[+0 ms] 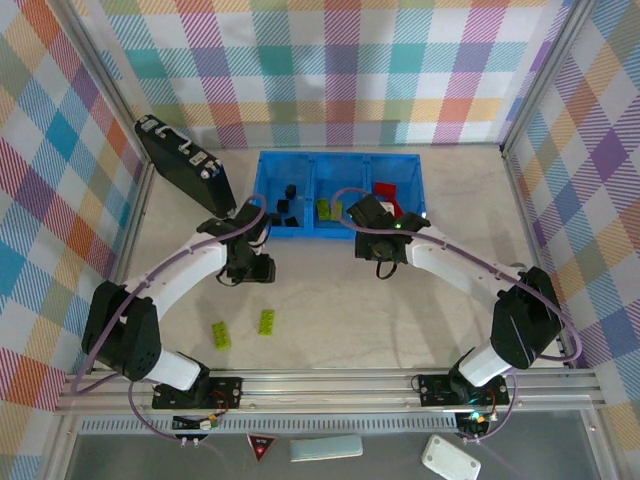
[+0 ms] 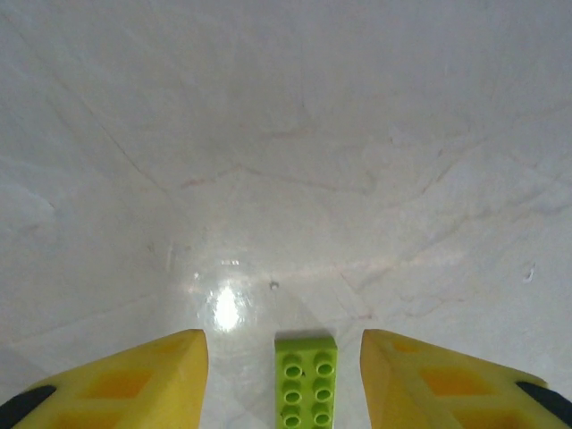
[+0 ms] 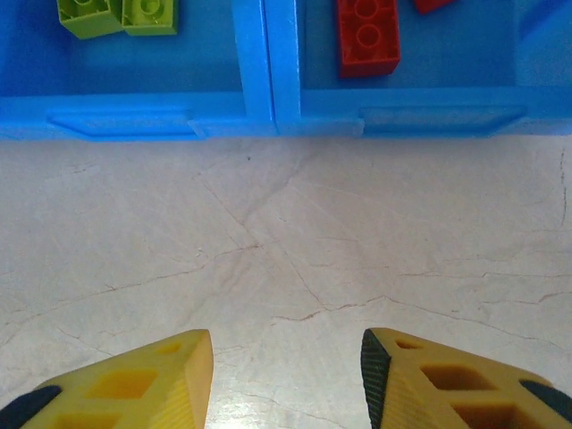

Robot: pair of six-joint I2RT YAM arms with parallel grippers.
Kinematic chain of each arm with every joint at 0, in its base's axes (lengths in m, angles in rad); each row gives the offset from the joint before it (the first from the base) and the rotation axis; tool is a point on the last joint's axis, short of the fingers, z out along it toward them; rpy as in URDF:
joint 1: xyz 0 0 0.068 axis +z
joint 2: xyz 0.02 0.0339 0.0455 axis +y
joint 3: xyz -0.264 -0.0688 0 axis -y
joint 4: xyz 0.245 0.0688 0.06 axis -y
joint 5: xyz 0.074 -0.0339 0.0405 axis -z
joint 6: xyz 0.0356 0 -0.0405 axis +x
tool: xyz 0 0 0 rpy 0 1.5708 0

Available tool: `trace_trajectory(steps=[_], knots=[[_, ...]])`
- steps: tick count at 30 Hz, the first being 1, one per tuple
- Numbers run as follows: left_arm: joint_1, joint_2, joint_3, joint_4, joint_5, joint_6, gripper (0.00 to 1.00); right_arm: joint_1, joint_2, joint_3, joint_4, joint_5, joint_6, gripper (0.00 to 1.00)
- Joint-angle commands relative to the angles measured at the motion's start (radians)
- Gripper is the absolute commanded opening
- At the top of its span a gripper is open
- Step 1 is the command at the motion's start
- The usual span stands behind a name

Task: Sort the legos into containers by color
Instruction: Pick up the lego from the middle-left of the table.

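Note:
The blue tray (image 1: 335, 228) stands at the back middle, its three containers side by side. Black legos (image 1: 285, 205) lie in the left one, lime-green legos (image 1: 327, 208) (image 3: 116, 16) in the middle one, red legos (image 1: 387, 190) (image 3: 367, 36) in the right one. Two lime-green bricks (image 1: 220, 335) (image 1: 268, 321) rest on the table in front. My left gripper (image 1: 252, 268) (image 2: 282, 332) is open, and a lime-green brick (image 2: 307, 384) lies on the table below, clear of its fingers. My right gripper (image 1: 383, 258) (image 3: 287, 335) hangs open over bare table just before the tray's front wall (image 3: 268, 121).
A black case (image 1: 185, 165) with metal clasps leans at the back left, close to the tray's left end. Plaid walls close the table on three sides. A metal rail (image 1: 330, 385) runs along the near edge.

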Motion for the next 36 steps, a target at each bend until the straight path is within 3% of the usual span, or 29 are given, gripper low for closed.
trace_trajectory(steps=[1, 21, 36], knots=[[-0.037, -0.043, -0.048, -0.03, -0.025, -0.067, 0.49, -0.006, -0.032, -0.012, 0.019, -0.009, -0.012, 0.49], [-0.247, -0.084, -0.238, 0.026, -0.037, -0.248, 0.49, -0.009, -0.05, -0.045, 0.032, -0.021, 0.002, 0.49], [-0.293, -0.022, -0.293, 0.083, -0.042, -0.28, 0.49, -0.009, -0.043, -0.044, 0.032, -0.031, 0.003, 0.49]])
